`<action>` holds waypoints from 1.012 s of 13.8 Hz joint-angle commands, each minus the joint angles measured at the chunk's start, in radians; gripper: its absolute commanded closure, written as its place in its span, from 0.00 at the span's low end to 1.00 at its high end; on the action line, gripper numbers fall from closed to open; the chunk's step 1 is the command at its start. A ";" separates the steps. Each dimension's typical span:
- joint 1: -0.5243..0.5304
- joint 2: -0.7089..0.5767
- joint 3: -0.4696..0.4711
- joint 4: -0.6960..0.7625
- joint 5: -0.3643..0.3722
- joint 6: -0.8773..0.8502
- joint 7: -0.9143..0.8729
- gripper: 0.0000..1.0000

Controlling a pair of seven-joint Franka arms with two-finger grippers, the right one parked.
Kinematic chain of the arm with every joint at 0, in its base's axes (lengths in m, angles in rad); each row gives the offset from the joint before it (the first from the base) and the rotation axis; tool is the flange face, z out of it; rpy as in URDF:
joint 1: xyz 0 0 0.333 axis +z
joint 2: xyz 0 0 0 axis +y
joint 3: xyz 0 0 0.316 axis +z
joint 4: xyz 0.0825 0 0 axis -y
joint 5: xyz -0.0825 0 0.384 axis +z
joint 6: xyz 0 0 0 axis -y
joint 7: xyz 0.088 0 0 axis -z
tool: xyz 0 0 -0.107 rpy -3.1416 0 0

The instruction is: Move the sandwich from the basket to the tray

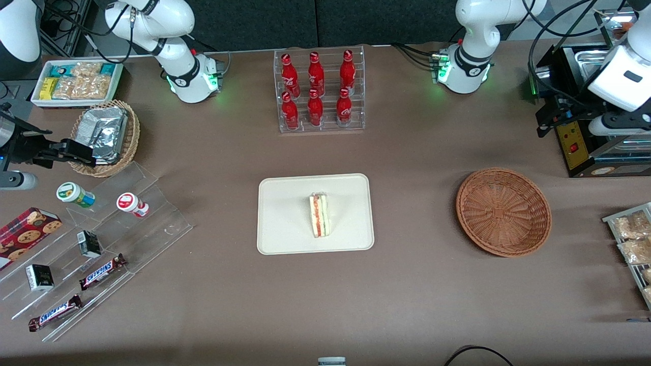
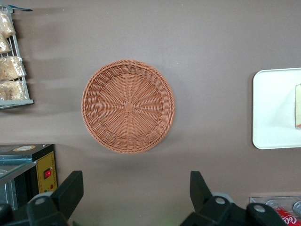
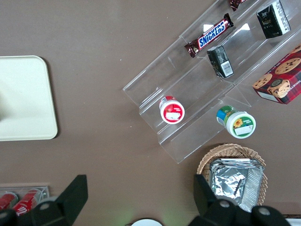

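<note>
The sandwich (image 1: 320, 215) stands on edge near the middle of the cream tray (image 1: 285, 223), with its orange and green filling showing. The reddish-brown basket (image 1: 503, 211) is empty and sits beside the tray, toward the working arm's end of the table. My left gripper (image 1: 552, 119) hangs high above the table, farther from the front camera than the basket, next to a black appliance. In the left wrist view the gripper (image 2: 136, 193) is open and empty, with the basket (image 2: 128, 106) below it, and the tray (image 2: 275, 108) and a sliver of the sandwich (image 2: 298, 106) at the frame's edge.
A clear rack of red bottles (image 1: 319, 91) stands farther from the front camera than the tray. A black appliance (image 1: 585, 132) and a wire rack of snack bags (image 1: 633, 244) flank the basket. A clear stepped stand with snacks (image 1: 96, 244) and a tan basket of foil packets (image 1: 107, 134) lie toward the parked arm's end.
</note>
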State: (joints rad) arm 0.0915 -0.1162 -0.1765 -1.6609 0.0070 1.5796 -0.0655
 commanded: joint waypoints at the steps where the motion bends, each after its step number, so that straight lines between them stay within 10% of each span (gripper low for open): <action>1: -0.065 0.043 0.049 0.072 0.013 -0.041 -0.017 0.00; 14: -0.067 0.055 0.058 0.075 0.010 -0.040 -0.016 0.00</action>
State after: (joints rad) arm 0.0362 -0.0818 -0.1266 -1.6210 0.0070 1.5670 -0.0665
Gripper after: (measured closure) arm 0.000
